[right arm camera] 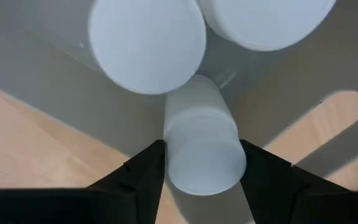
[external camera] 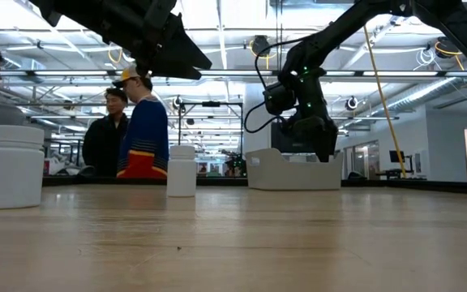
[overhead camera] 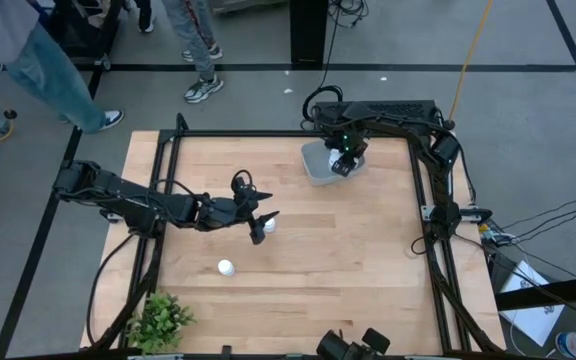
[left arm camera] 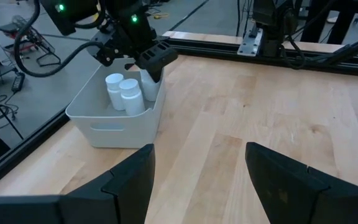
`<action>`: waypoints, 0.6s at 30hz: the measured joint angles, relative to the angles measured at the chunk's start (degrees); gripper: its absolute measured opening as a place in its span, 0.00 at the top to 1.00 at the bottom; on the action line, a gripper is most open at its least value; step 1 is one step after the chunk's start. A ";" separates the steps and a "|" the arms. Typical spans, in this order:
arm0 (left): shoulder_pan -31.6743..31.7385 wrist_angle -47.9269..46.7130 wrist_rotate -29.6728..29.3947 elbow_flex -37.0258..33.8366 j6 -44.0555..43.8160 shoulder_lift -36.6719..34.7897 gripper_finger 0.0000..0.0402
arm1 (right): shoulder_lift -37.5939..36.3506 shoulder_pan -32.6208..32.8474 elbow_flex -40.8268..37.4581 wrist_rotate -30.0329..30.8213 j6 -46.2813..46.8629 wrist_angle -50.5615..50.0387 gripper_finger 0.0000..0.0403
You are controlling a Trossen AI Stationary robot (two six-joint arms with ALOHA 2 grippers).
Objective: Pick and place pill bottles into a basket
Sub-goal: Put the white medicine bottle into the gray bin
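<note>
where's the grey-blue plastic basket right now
In the high view the translucent grey-blue rectangular plastic basket sits at the table's far edge, right of centre, directly under the right pincer.

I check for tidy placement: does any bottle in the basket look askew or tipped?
Yes. In the basket two bottles stand upright, but a third bottle leans a little between the fingers of the right gripper. The two bottles on the table stand upright.
</note>
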 joint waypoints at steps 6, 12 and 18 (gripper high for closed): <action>0.02 -0.51 -0.02 0.01 -0.02 0.00 0.36 | -0.10 0.06 0.06 1.19 -1.32 0.04 0.57; 0.04 -0.54 -0.03 0.01 -0.23 0.00 0.36 | -1.48 0.39 -0.07 1.49 -1.97 2.34 0.52; 0.04 -0.47 -0.02 0.00 -0.35 0.00 0.36 | -2.36 0.46 -0.07 1.41 -2.55 2.79 0.49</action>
